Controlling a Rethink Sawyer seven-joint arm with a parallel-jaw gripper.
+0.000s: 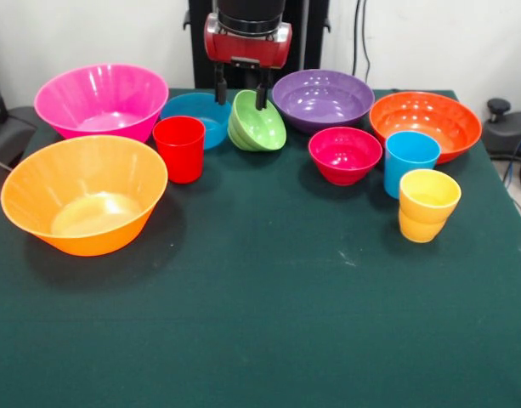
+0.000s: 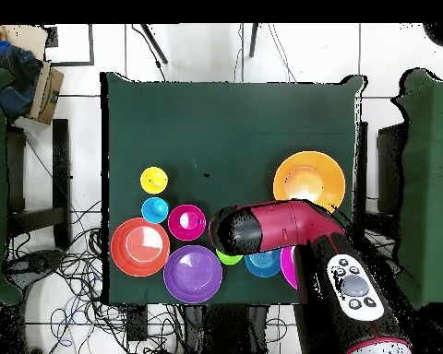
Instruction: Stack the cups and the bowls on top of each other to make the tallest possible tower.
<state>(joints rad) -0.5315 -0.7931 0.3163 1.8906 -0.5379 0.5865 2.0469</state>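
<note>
Yellow-orange bowl (image 1: 83, 204) nearest | pincer (image 1: 240, 95) straddles tilted green bowl (image 1: 258, 124) (overhead: arm-hidden)

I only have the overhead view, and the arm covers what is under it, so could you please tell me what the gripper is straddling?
Observer: The gripper straddles the green bowl at its upper rim, one finger outside and one inside.
Operator: Is the bowl level?
Observer: No, it is tilted, its opening turned toward the purple bowl.
Operator: Is anything else hidden under the arm?
Observer: Yes, the red cup stands upright on the front camera's side of the blue bowl.
</note>
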